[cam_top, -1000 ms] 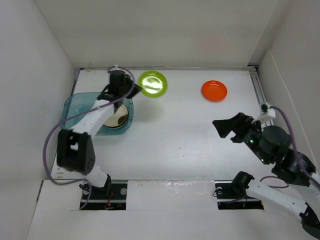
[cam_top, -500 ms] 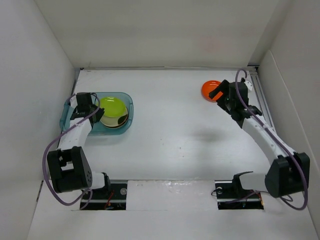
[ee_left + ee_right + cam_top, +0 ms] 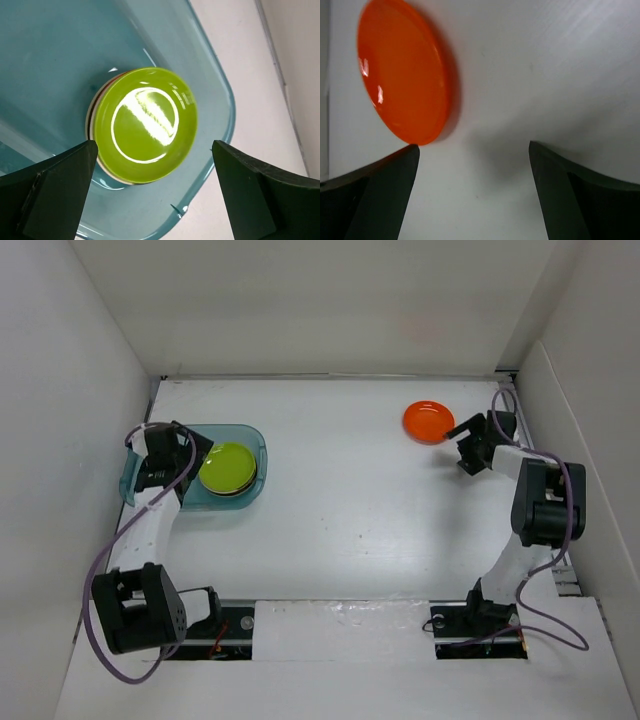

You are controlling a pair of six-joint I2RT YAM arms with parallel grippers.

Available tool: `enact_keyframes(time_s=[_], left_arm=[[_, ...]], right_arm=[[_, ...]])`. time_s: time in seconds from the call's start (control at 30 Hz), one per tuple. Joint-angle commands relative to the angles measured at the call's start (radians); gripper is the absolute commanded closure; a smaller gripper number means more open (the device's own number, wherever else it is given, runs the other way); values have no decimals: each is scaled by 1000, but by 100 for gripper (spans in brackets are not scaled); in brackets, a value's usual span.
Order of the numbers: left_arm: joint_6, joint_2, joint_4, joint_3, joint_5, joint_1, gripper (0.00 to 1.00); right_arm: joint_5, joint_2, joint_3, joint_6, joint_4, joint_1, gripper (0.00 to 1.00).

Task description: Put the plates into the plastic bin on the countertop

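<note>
The teal plastic bin (image 3: 150, 465) (image 3: 220, 135) stands at the left of the white countertop (image 3: 350, 500). Inside it a lime green plate (image 3: 228, 466) (image 3: 145, 122) lies flat on top of a stack of plates whose edges barely show. My left gripper (image 3: 192, 452) (image 3: 154, 147) hovers open over the bin, its fingers either side of the stack and holding nothing. An orange plate (image 3: 428, 421) (image 3: 402, 90) lies at the back right. My right gripper (image 3: 462, 445) (image 3: 472, 150) is open just right of it, low over the countertop, and empty.
White walls close in the left, back and right sides. A metal rail (image 3: 518, 425) runs along the right edge beside the right arm. The right arm's cable (image 3: 500, 405) loops near the back right corner. Both arm bases sit at the near edge.
The left gripper opened and let go of the lime green plate, which now rests on the stack in the bin. The right arm swung to the back right beside the orange plate.
</note>
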Motion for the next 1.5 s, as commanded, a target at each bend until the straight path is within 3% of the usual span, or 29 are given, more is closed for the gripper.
enact_keyframes(time_s=[0.0,0.2,0.33,0.43,0.47,0.5,0.6,0.67,0.73,0.77,0.8,0.97,1.03,1.13,1.2,1.37,1.47], left_arm=[[31,-90,-26,21,11,0,0],[113,-222,-74,53,120,0,0],[153,-284,-106,53,134,0,0],[180,-296,-129,74,134,0,0],[189,-296,-129,75,148,0,0],[189,-296,-129,75,148,0,0],[200,-282,-91,75,240,-11,0],[240,-229,-30,75,341,-79,0],[249,-120,-17,110,351,-190,0],[249,-80,-17,169,287,-330,0],[249,-42,-17,200,263,-391,0],[229,202,20,329,225,-568,0],[242,271,7,400,237,-594,0],[242,362,21,409,248,-594,0],[242,400,32,409,248,-594,0],[219,430,67,389,203,-594,0],[209,440,67,389,180,-585,3]], right_arm=[[-83,58,97,33,87,6,4],[-105,210,226,61,64,-8,12],[-141,294,337,83,-26,-18,28],[-131,333,383,83,-83,-18,49],[-131,348,394,83,-92,-18,66],[-141,362,409,83,-108,-18,76],[-141,374,435,72,-155,-18,100],[-141,374,449,55,-167,1,100],[-120,313,449,29,-187,32,100],[-56,287,449,18,-201,55,100],[-13,261,458,3,-242,113,100],[349,153,561,-172,-476,354,100],[235,109,499,-196,-421,399,100],[-62,-28,353,-184,-263,408,100],[-158,-97,259,-161,-145,408,100],[-450,-86,245,-149,-106,428,100],[-548,-77,245,-138,-62,440,100]])
